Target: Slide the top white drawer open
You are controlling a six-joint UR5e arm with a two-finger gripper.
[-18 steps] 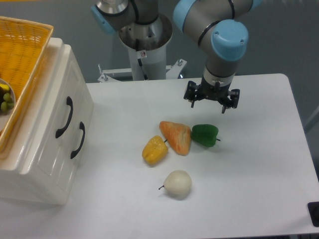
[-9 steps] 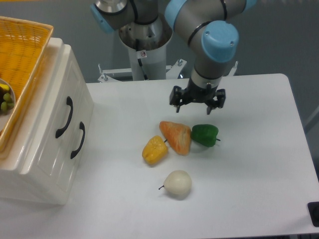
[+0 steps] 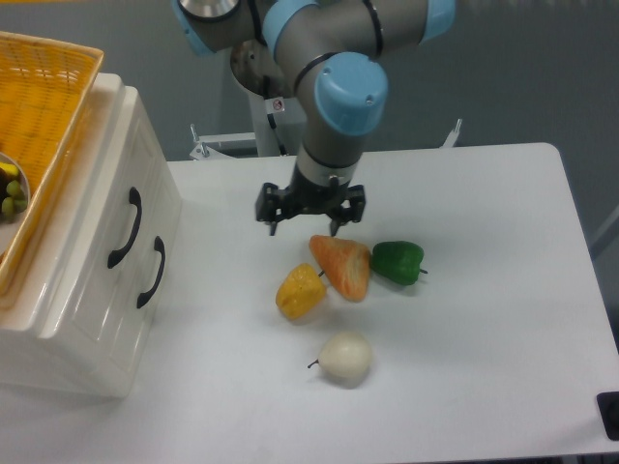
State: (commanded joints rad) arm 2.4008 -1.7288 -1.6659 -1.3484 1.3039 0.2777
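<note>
The top white drawer [image 3: 116, 217] sits in the left of the frame, shut flush in a glossy white cabinet [image 3: 92, 280], its panelled front facing right toward the table centre. Two drawers in all; each carries one curved black handle, this drawer's handle [image 3: 124, 228] running up and down the front, the lower white drawer [image 3: 145, 290] just beside it toward the bottom.

One orange wicker basket [image 3: 44, 116] rests on the cabinet top, upper left (small green-yellow items inside, cut off by the frame edge).

Four toy foods lie mid-table on the white table [image 3: 484, 329]: one orange carrot-like piece [image 3: 341, 266], one yellow pepper [image 3: 300, 292] touching it, one green pepper [image 3: 397, 262] just beside it, one white onion [image 3: 345, 358] apart, lower.

One gripper [image 3: 303, 228], fingers apart and holding nothing, hangs high above the carrot piece, well apart from the drawer handle; nothing lies between them.
</note>
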